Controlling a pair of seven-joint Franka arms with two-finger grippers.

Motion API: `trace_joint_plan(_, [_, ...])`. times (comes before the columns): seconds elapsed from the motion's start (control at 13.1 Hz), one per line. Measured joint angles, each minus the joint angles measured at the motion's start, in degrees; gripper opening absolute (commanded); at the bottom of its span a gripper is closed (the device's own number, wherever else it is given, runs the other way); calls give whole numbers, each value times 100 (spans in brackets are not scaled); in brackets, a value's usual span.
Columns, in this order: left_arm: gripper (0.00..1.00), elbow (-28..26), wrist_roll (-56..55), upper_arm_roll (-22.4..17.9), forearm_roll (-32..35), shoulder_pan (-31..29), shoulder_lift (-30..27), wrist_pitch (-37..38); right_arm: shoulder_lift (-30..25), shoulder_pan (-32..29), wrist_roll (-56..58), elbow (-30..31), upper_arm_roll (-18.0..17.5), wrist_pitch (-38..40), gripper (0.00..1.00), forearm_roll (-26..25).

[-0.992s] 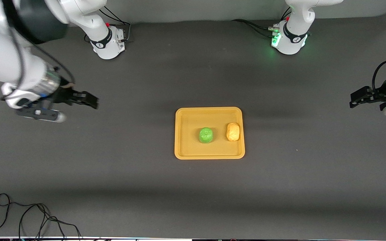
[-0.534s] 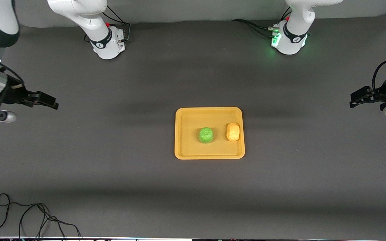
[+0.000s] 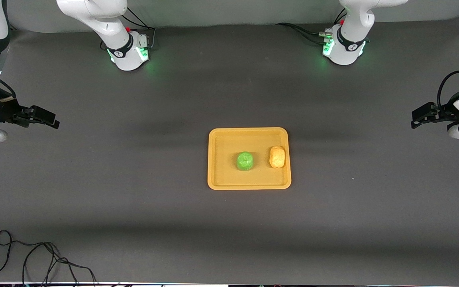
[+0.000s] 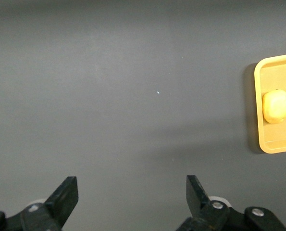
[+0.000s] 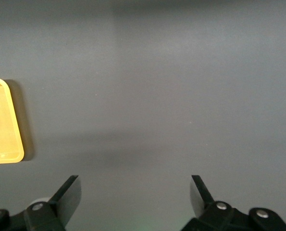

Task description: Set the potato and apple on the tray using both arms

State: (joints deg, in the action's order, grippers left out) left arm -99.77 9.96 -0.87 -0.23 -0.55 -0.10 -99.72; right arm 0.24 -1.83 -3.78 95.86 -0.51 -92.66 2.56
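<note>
Potato (image 3: 277, 156) and apple (image 3: 245, 161) sit side by side on the tray (image 3: 249, 185) mid-counter (image 3: 134, 199), well apart from both grippers. Left gripper (image 3: 416, 118) and right gripper (image 3: 50, 120) hover wide open, holding nothing, over the counter's 2 ends.

Mustard-yellow tray (image 3: 249, 183) carries a bright green apple (image 3: 245, 161) and a yellow-tan potato (image 3: 277, 156); dark grey table (image 3: 134, 199), white arms with black grippers, green-lit bases
</note>
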Motion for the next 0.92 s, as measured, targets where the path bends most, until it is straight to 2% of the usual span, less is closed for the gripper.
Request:
trace_joint_plan(0.38, [100, 0, -87, 8, 0, 32, 0, 0, -25, 67, 0, -33, 11, 63, 100, -8])
trace_joint_plan(0.61, [100, 1, -100, 9, 0, 37, 0, 0, -25, 69, 14, -34, 16, 64, 100, -230])
trace_joint_plan(0.92, [100, 1, -101, 9, 0, 40, 0, 0, -25, 70, 21, -34, 16, 65, 100, -275])
